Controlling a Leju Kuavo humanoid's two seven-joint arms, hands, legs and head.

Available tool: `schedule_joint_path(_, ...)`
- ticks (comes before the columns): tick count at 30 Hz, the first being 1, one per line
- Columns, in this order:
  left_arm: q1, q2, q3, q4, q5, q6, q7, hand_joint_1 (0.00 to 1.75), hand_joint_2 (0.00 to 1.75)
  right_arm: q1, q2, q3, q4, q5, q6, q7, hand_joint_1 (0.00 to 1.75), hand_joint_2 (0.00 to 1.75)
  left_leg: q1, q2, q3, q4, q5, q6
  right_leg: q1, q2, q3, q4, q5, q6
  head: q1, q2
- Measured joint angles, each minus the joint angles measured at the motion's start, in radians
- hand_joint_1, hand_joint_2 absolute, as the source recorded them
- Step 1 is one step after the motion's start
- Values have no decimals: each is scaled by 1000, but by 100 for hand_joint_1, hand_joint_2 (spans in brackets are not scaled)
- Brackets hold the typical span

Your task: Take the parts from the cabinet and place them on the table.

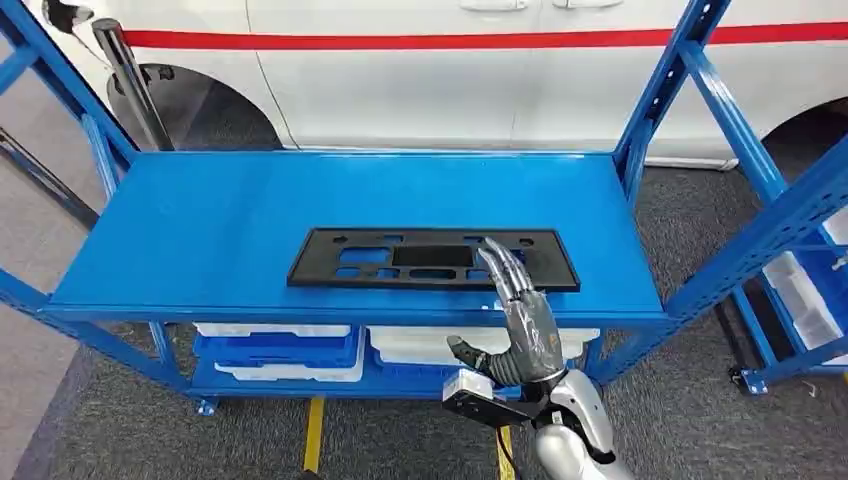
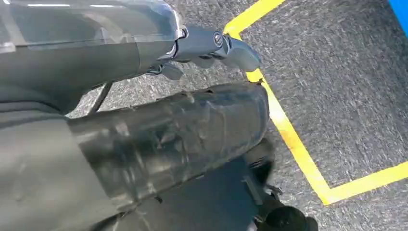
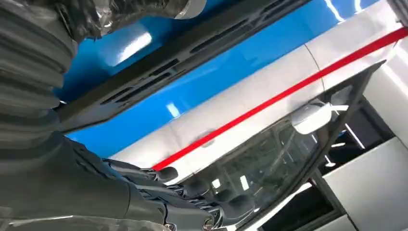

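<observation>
My right robot hand (image 1: pixel 520 320) was raised in front of the near edge of the blue worktop (image 1: pixel 220 220), its fingers extended and apart and holding nothing; in the head view the fingertips (image 1: pixel 497 250) overlapped the right portion of the black panel (image 1: pixel 433 259), but I could not tell whether they touched it or hovered just above it. The right wrist view showed the same fingers (image 3: pixel 211 192) spread and empty, with the panel (image 3: pixel 159 67) lying flat on the blue surface beyond them. My left robot hand (image 2: pixel 216 45) hung low over the grey floor beside a yellow floor line (image 2: pixel 293 139); whether it was apart or together could not be determined from that view. The panel, a flat black frame with several cut-outs, lay right of centre on the worktop, long side parallel to the near edge. I judged this part to be delivered and the release complete or nearly so. Below the worktop, a lower shelf carried white and blue bins (image 1: pixel 280 350). Behind stood a white vehicle with a red stripe (image 1: pixel 450 60), and to the right a second blue rack (image 1: pixel 800 270) held a white tray. Whether further parts remained in the cabinet could not be established; if so, retrieval of them was outstanding.
</observation>
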Motion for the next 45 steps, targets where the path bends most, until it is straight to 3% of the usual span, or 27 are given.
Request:
schedule_joint_path(1, 2, 0, 0, 0, 0, 0, 0, 0, 0, 4, 0, -3, 0, 2, 0, 1, 0, 175, 0, 0, -44, 64, -12, -2, 1, 0, 7, 0, -7, -1, 1, 0)
schedule_joint_path(2, 5, 0, 0, 0, 0, 0, 0, 0, 0, 7, 0, -5, 0, 3, 0, 1, 0, 175, 0, 0, -71, 91, 1, -4, 1, 2, 17, 0, -15, 0, 0, 0)
schedule_joint_path(3, 8, 0, 0, 0, 0, 0, 0, 0, 0, 10, -1, -6, 0, 5, 0, 1, 0, 175, 0, 0, -73, 63, 43, -3, 2, 4, 30, 0, -24, 1, 0, 0)
schedule_joint_path(5, 9, 1, 0, 0, 0, 0, 0, 0, 0, 12, -1, -9, 0, 6, 0, 1, 0, 175, 0, 0, -23, -92, 168, 5, 2, 8, 61, 0, -45, 6, 0, 0)
schedule_joint_path(6, 10, 1, 0, 0, 0, 0, 0, 0, 0, 12, -1, -11, 0, 6, -1, 1, 0, 175, -1, 0, -1, -177, 215, 11, 2, 7, 64, -1, -58, 10, 1, 0)
schedule_joint_path(8, 8, 1, 0, 0, 0, 1, -1, 0, 0, 12, -1, -12, 0, 6, -2, 2, 0, 175, -9, -1, 23, -206, 182, 20, 6, 9, 64, 3, -65, 21, 0, 0)
schedule_joint_path(12, 8, 2, 0, 0, 0, 4, 0, 0, 0, 14, -1, -13, -5, 12, 0, 2, 0, 175, -3, -2, 40, -223, 172, 38, 1, 6, 70, 11, -84, 40, 2, 0)
schedule_joint_path(13, 6, 2, 0, 0, 0, 6, 0, 0, 0, 12, -1, -13, -5, 13, 2, 2, 0, 175, -2, -1, 48, -227, 168, 45, 2, 4, 46, 59, -99, 46, 5, 0)
schedule_joint_path(16, 0, 1, 0, 0, 0, 9, 0, 0, 0, 20, -1, -13, 2, 16, 6, 2, 0, 175, -2, -2, 66, -227, 151, 53, -4, 4, -104, 287, -163, 57, 5, 0)
schedule_joint_path(17, 1, 1, 0, 0, 0, 10, 1, 0, 0, 24, -1, -13, 5, 16, 6, 2, 0, 175, -2, -3, 74, -227, 144, 52, -5, 4, -139, 321, -156, 59, 4, 0)
schedule_joint_path(18, 3, 1, 0, 0, 0, 13, 3, 0, 0, 26, -1, -13, 9, 16, 7, 3, 0, 175, -2, -4, 87, -227, 136, 51, -6, 3, -151, 305, -115, 59, 5, 0)
schedule_joint_path(19, 5, 1, 0, 0, 0, 13, 3, 0, 0, 27, -1, -13, 10, 17, 7, 3, 0, 175, -1, -4, 98, -227, 128, 50, -6, 3, -141, 255, -63, 57, 5, 0)
schedule_joint_path(21, 5, 0, 0, 1, 0, 19, 6, 0, 0, 26, -2, -13, 13, 20, 8, 3, 0, 175, -1, -5, 125, -226, 108, 42, -5, 3, -87, 82, 63, 49, 5, 0)
schedule_joint_path(23, 2, -2, 0, 2, 1, 36, 10, 0, 0, 26, -3, -13, 16, 24, 10, 5, 0, 175, -6, -9, 125, -222, 97, 28, 5, 3, -65, 44, 46, 37, 3, 0)
schedule_joint_path(25, -1, -2, -1, 2, -2, 68, 22, 0, 0, 30, -6, -13, 17, 27, 11, 8, 0, 175, -4, -5, 122, -228, 96, 21, 8, 6, -68, 38, 31, 27, 3, 0)
schedule_joint_path(27, -2, -3, -3, 2, -5, 90, 29, 0, 0, 32, -8, -13, 17, 30, 14, 7, 0, 175, -4, -4, 127, -225, 81, 9, -5, 6, -54, 21, 31, 17, 3, 0)
schedule_joint_path(28, -3, -3, -5, 2, -8, 92, 29, 0, 0, 31, -8, -13, 17, 33, 20, 6, 0, 175, -3, -4, 116, -194, 66, 4, -4, 5, -47, 18, 28, 13, 1, 0)
schedule_joint_path(31, -4, -3, -9, 2, -14, 94, 32, 0, 0, 30, -10, -12, 17, 41, 46, 1, 0, 175, 0, -4, -5, 27, -23, -7, 0, 0, -40, 18, 20, 0, 1, 0)
schedule_joint_path(32, -3, -3, -11, 2, -15, 95, 36, 0, 0, 30, -11, -10, 17, 46, 60, -3, 0, 175, 0, -4, -40, 78, -29, -8, 1, 0, -38, 19, 18, -1, 0, 0)
schedule_joint_path(33, -2, -3, -15, 2, -20, 97, 40, 0, 0, 29, -15, -4, 17, 49, 86, -10, 0, 175, 1, -4, -50, 74, 0, -9, 2, 2, -35, 19, 16, -1, 1, 0)
schedule_joint_path(34, -3, -3, -18, 2, -21, 99, 42, 0, 0, 26, -19, 5, 17, 48, 112, -16, 0, 175, 1, -4, -39, 30, 41, -7, 2, 3, -32, 20, 13, -1, 0, 0)
schedule_joint_path(36, -7, -3, -22, 2, -25, 105, 48, 0, 0, 11, -33, 26, 17, 26, 193, -28, 0, 175, 1, -4, 28, -140, 149, 2, 4, 5, -21, 22, 8, 3, 0, 0)
schedule_joint_path(38, -12, -3, -24, 2, -31, 108, 53, 0, 0, -12, -55, 53, 19, -1, 287, -38, 0, 175, -7, -4, 54, -212, 151, 14, 11, 6, -25, 26, 5, 12, 0, 0)
schedule_joint_path(41, -15, -3, -27, 2, -32, 106, 57, 0, 0, -40, -92, 87, 27, -33, 375, -52, 0, 175, -7, -8, 52, -212, 153, 27, 7, 4, -26, 19, 11, 25, 2, 0)
schedule_joint_path(42, -15, -3, -27, 2, -32, 105, 57, 0, 0, -52, -102, 94, 30, -38, 389, -53, 0, 175, 2, -7, 57, -225, 160, 36, 13, 4, -27, 22, 8, 31, 2, 0)
schedule_joint_path(44, -18, -4, -29, 2, -32, 101, 53, 0, 0, -71, -121, 104, 35, -44, 407, -54, 0, 175, 3, -4, 62, -232, 165, 46, 5, 3, -57, 90, -40, 43, 3, 0)
schedule_joint_path(45, -19, -4, -32, 2, -32, 97, 48, 0, 0, -81, -133, 114, 39, -48, 417, -54, 0, 175, 3, -4, 61, -232, 165, 47, 2, 3, -96, 171, -81, 48, 3, 0)
